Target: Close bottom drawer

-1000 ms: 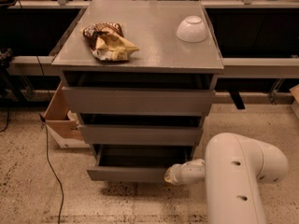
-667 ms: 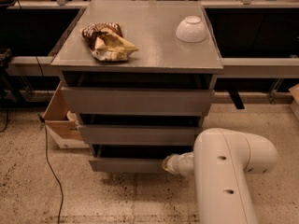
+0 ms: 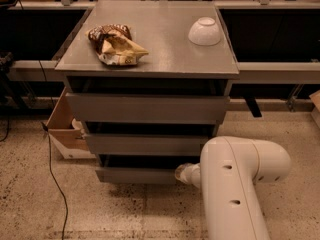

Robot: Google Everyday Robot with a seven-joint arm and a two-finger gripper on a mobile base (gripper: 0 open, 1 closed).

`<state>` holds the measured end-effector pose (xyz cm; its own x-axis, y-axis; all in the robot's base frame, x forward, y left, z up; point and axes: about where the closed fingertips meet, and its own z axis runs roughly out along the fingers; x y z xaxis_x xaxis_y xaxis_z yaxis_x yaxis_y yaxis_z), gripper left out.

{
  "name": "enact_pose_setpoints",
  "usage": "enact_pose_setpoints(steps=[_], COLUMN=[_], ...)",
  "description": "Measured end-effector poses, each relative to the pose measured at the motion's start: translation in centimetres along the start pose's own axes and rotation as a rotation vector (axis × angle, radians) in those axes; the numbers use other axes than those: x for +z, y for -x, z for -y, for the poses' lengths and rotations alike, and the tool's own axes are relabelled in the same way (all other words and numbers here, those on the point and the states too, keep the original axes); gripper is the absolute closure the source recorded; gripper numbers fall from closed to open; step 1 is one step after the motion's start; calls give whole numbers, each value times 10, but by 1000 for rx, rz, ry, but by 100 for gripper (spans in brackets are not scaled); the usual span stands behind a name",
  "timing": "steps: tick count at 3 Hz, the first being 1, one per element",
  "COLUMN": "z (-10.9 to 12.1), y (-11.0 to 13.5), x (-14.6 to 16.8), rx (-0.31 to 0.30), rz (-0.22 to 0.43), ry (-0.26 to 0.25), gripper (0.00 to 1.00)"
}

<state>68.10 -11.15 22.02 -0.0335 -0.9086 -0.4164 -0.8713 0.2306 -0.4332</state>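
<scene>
Arm (image 3: 235, 184): the white, thick link rises from the lower edge of the view at the right of the drawer unit. It bends at a rounded elbow on the right and reaches left, low and roughly level, toward the unit's base.

Tool (image 3: 180, 173): it sits at the end of a short cylindrical wrist, at the right end of the bottom drawer (image 3: 137, 175) front. It looks to be in contact with that front. Whether the tool is spread or pressed together cannot be told.

Bottom drawer: it is the lowest of three grey fronts, under the middle drawer (image 3: 145, 145) and top drawer (image 3: 147, 108). A dark band shows above its front. Whether it is fully home cannot be told.

Counter (image 3: 165, 54): a crumpled snack bag (image 3: 116, 46) lies at the left. An upturned white bowl (image 3: 204, 31) sits at the right, well apart from it.

Floor: an open cardboard box (image 3: 65, 129) stands against the unit's left side, with a dark cable (image 3: 50, 174) near it.
</scene>
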Motion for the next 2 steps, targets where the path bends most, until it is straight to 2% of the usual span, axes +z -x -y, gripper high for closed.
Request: enact_pose_setpoints(steps=[2], z=[3], y=[-2], x=[0], rx=[-1], rz=[-2], ry=[-14], gripper=[100])
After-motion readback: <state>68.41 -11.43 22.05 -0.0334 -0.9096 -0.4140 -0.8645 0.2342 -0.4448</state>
